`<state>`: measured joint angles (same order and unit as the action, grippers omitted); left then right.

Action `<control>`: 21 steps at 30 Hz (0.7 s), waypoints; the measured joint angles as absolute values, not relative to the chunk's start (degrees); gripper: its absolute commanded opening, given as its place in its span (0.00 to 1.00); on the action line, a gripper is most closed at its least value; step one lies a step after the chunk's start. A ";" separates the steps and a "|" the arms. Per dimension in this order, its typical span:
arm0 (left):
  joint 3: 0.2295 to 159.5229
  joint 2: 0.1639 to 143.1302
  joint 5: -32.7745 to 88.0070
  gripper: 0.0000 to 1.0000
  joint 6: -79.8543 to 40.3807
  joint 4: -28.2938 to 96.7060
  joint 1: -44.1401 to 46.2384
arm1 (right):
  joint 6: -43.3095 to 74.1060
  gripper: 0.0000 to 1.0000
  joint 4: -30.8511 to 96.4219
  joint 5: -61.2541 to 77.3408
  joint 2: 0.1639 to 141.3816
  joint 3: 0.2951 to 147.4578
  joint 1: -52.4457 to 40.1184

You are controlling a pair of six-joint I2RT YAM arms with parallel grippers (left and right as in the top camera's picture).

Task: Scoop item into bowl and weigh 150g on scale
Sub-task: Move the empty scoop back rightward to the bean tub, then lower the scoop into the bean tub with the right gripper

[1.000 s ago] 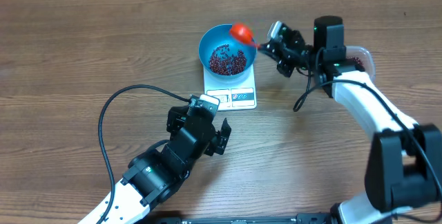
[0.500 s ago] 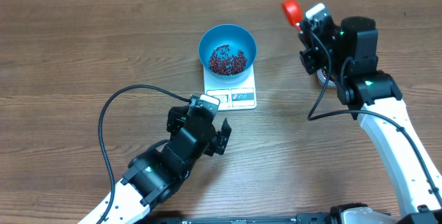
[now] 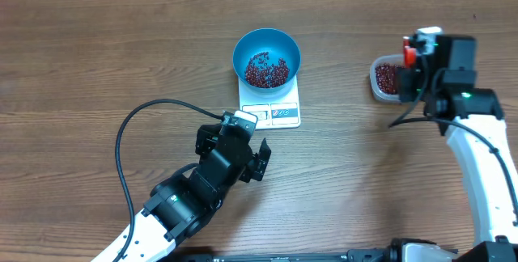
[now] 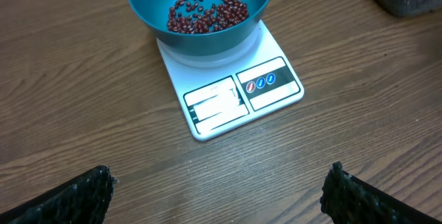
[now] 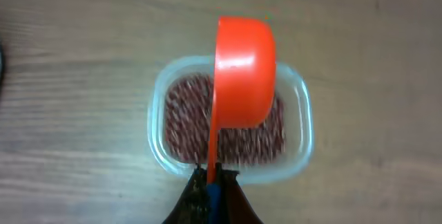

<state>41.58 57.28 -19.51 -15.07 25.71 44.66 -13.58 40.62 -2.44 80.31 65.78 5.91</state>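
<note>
The blue bowl (image 3: 267,48) stands on the white scale (image 3: 272,110) and holds a small heap of red-brown beans (image 3: 267,69). My left gripper (image 3: 262,158) hangs open just in front of the scale with nothing between its fingers; its wrist view shows the bowl (image 4: 148,13), the beans (image 4: 207,13) and the scale (image 4: 235,92) ahead of the gripper (image 4: 221,186). My right gripper (image 5: 213,182) is shut on the blue-tipped handle of the orange-red scoop (image 5: 242,72). The scoop hovers tilted over the clear tub (image 5: 160,99), which is full of beans (image 5: 185,124).
The tub (image 3: 382,78) sits on the wooden table to the right of the scale, partly under my right gripper (image 3: 414,61). A black cable (image 3: 121,145) loops out from the left arm across the table's left half.
My right arm has swung the scoop away from the bowl's rim and rightward to above the tub. The left arm has not moved.
</note>
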 measured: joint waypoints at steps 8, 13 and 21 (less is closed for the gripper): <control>41.58 57.28 -19.53 1.00 -15.07 25.69 44.66 | -11.55 0.04 45.43 4.93 80.31 65.78 10.09; 41.58 57.28 -19.53 1.00 -15.07 25.71 44.66 | -11.16 0.04 46.70 6.31 80.55 65.78 10.09; 41.58 57.28 -19.53 1.00 -15.07 25.71 44.66 | -11.14 0.04 45.50 7.07 82.76 64.03 10.09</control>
<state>41.58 57.28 -19.53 -15.07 25.71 44.66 -11.14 45.50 7.07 82.76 64.03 10.09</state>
